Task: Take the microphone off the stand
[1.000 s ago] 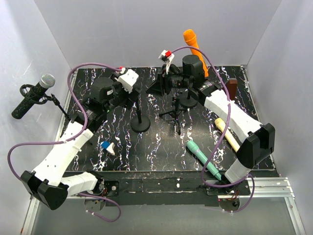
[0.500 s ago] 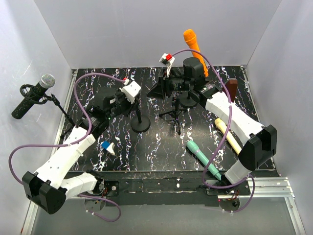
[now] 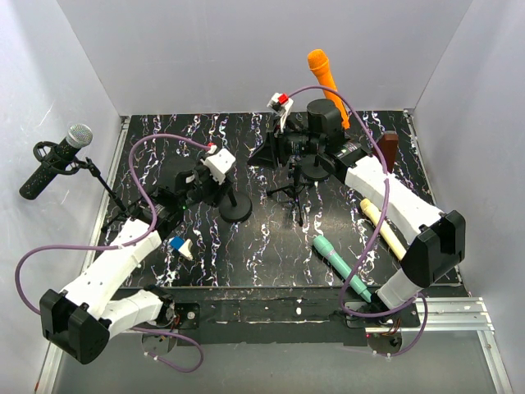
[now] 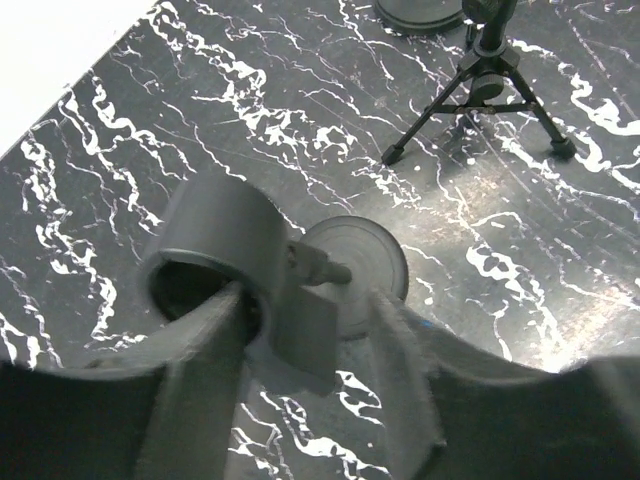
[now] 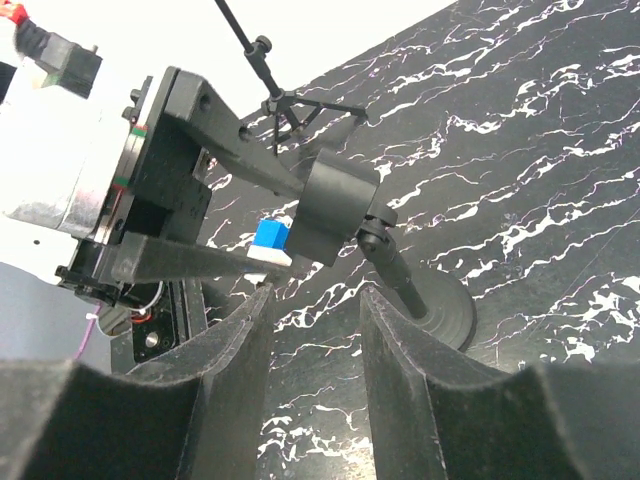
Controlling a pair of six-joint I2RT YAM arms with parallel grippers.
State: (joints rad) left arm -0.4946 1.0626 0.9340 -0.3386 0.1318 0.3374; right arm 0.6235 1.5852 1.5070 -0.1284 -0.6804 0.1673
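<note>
A black microphone with a silver grille (image 3: 57, 158) sits in a tripod stand at the far left. An orange microphone (image 3: 323, 72) stands upright at the back, its stand mostly hidden by my right arm. A small round-base stand (image 3: 236, 208) in the middle carries an empty black clip (image 4: 212, 245). My left gripper (image 4: 310, 310) is open, its fingers on either side of the clip's mounting block; it also shows in the top view (image 3: 220, 182). My right gripper (image 5: 317, 300) is open and empty, hovering behind that stand (image 3: 264, 153). The clip also shows in the right wrist view (image 5: 335, 208).
A black tripod (image 3: 295, 194) stands mid-mat beside a round base (image 3: 315, 169). A teal microphone (image 3: 340, 266) and a cream one (image 3: 381, 225) lie at the right, a brown object (image 3: 390, 148) beyond them. A blue-and-white block (image 3: 180, 246) lies near the left arm.
My left gripper has moved nearer and down to the small round-base stand, closing in on its empty clip. The right arm has hardly moved.
</note>
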